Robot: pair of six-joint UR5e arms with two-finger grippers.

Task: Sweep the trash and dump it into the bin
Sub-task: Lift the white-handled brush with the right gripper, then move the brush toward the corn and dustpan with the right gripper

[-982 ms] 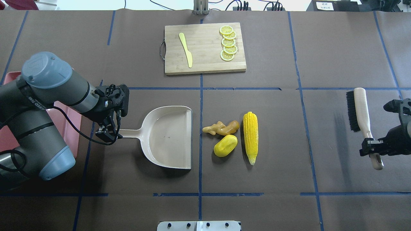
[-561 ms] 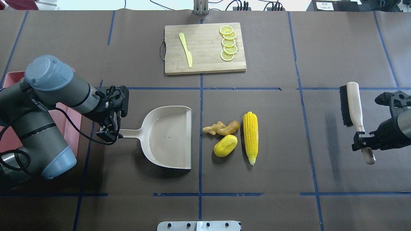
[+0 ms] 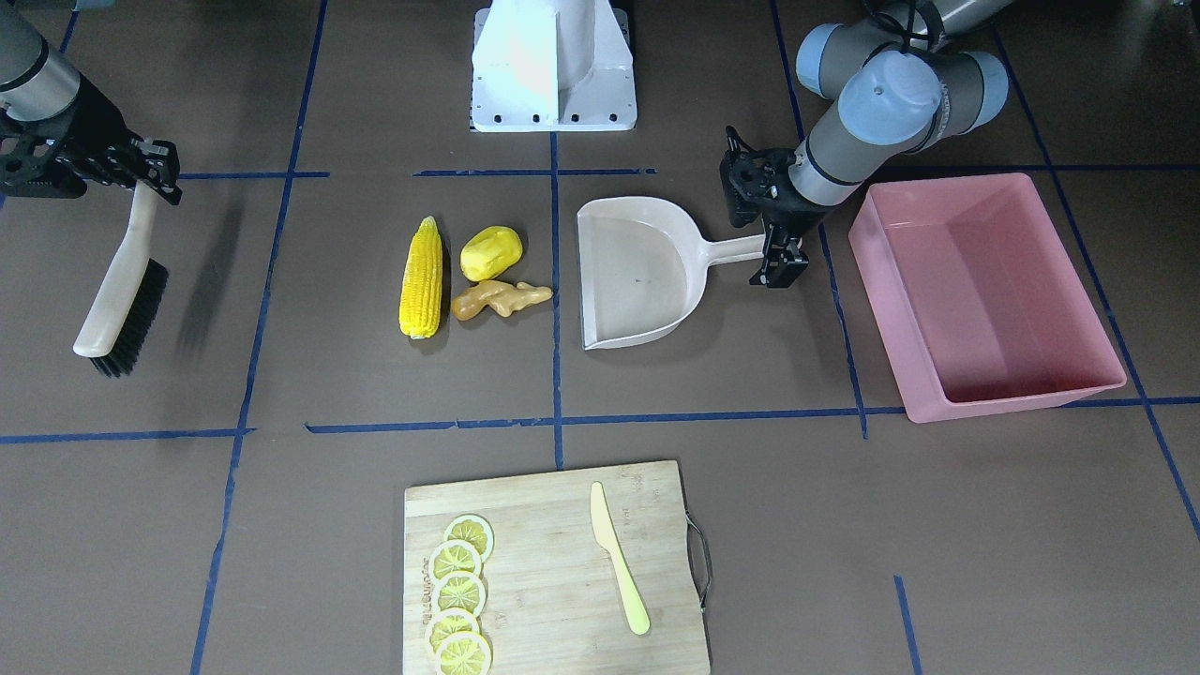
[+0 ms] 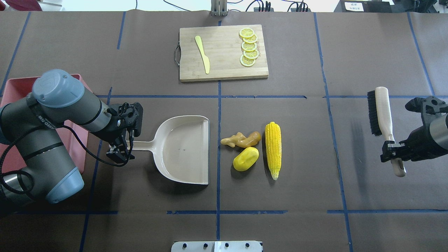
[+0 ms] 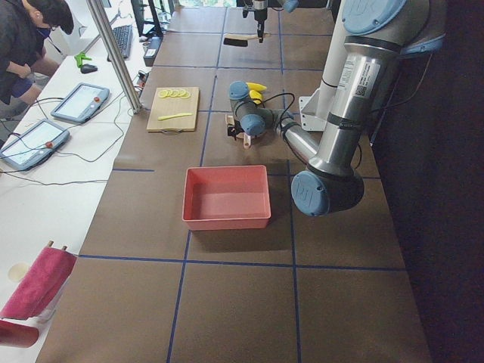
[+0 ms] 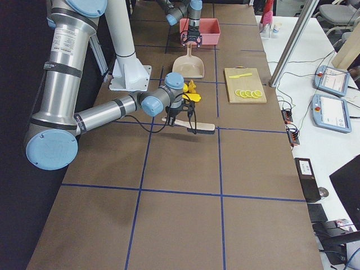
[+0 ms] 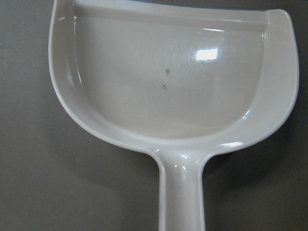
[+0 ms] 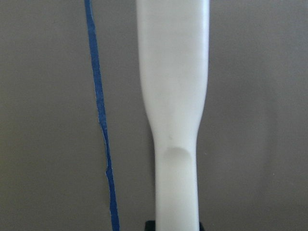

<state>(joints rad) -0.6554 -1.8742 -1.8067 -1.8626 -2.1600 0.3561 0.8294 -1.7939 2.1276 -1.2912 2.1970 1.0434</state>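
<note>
At table centre, corn cob (image 4: 273,149), potato (image 4: 245,159) and ginger root (image 4: 241,139) lie near the dustpan (image 4: 182,150) mouth. Noted: right gripper (image 4: 393,154) clamps the brush (image 4: 379,112) by its handle; left gripper (image 4: 119,154) sits at the dustpan's handle end, closure cannot be told.

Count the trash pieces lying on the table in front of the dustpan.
3: ginger root and potato side by side nearest the dustpan, corn cob just beyond them. None looks hidden.

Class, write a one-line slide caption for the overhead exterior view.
Left pincer at the dustpan handle, closure unclear, right pincer holding the brush, with corn cob, potato and ginger root between.
</note>
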